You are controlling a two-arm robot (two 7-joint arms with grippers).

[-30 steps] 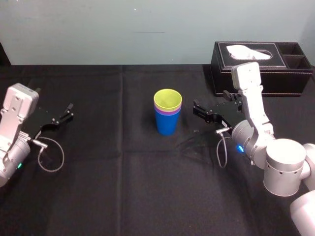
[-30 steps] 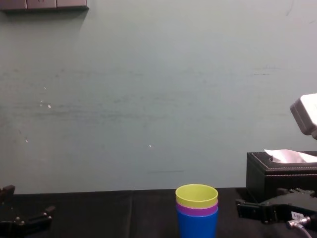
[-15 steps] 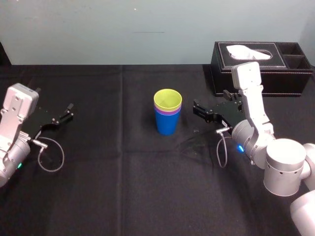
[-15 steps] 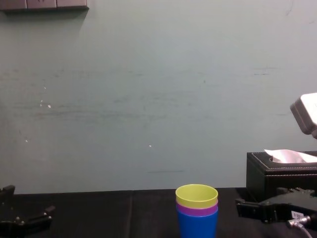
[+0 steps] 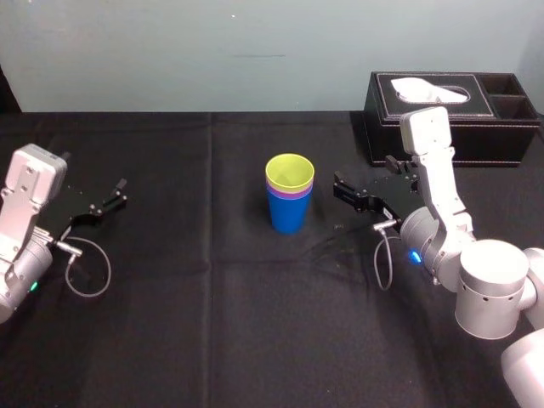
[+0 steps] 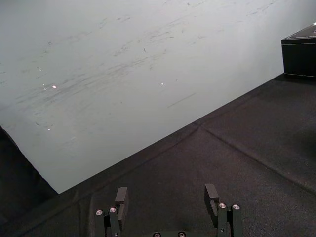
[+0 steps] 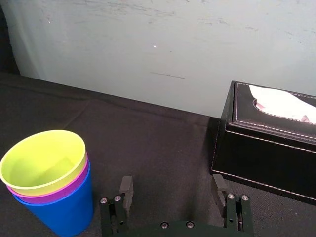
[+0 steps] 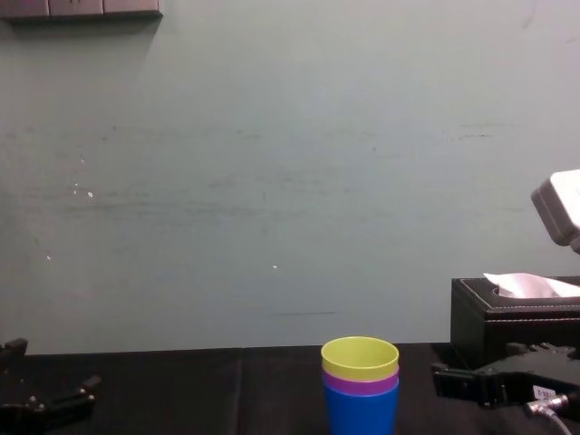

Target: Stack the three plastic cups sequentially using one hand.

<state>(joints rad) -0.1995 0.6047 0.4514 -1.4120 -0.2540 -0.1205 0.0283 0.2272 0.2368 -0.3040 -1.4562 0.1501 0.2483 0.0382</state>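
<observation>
Nothing has shifted since a second ago: the right gripper (image 5: 338,189) still hangs just right of the stack, not touching it, jaws wide and empty. The left gripper (image 5: 121,192) stays parked at the left of the table (image 5: 212,323), jaws likewise wide. The stack stands upright mid-table, the yellow-green cup (image 5: 289,172) nested in the purple cup (image 5: 296,194) and that in the blue cup (image 5: 288,214); behind the right arm sits the tissue box (image 5: 450,106), a white tissue (image 5: 421,87) poking from its slot.
</observation>
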